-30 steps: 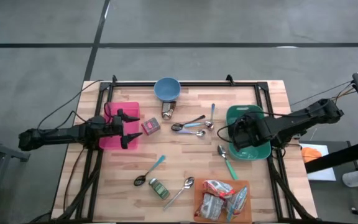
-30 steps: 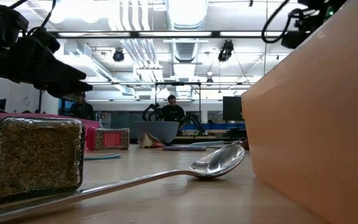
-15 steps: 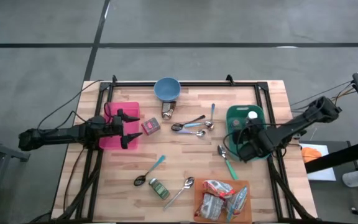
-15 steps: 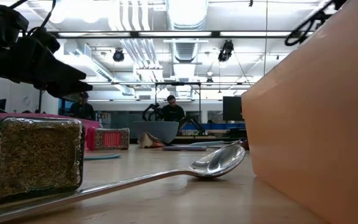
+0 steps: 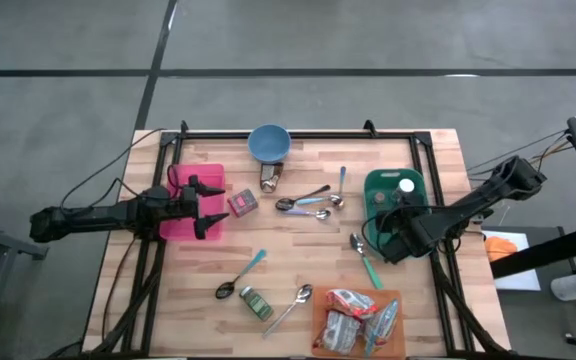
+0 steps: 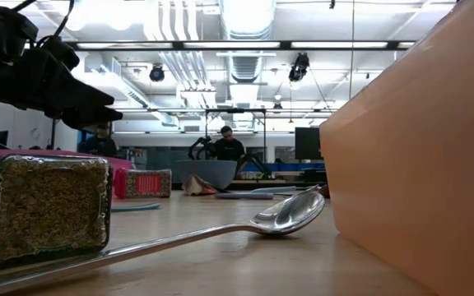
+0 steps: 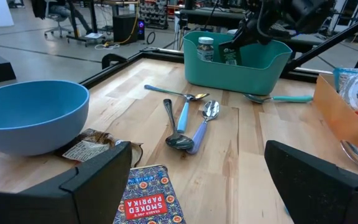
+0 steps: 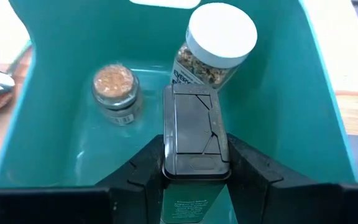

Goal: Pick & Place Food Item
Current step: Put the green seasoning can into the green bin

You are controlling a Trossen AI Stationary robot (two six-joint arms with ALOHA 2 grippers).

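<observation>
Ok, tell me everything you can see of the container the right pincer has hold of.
The container is a slim, green-labelled spice tin with a dark flip-top lid of plastic look, lid shut. The right pincer is shut on it, one finger against each side just below the lid, holding it upright over the inside of the teal bin. Beyond it in the bin are a white-capped jar and a small glass jar. Whether its base touches the bin floor is hidden.

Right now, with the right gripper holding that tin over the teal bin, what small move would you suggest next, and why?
Probably open the right gripper: it is shut on the black-lidded tin, already inside the teal bin beside two jars, so releasing should place it.
</observation>
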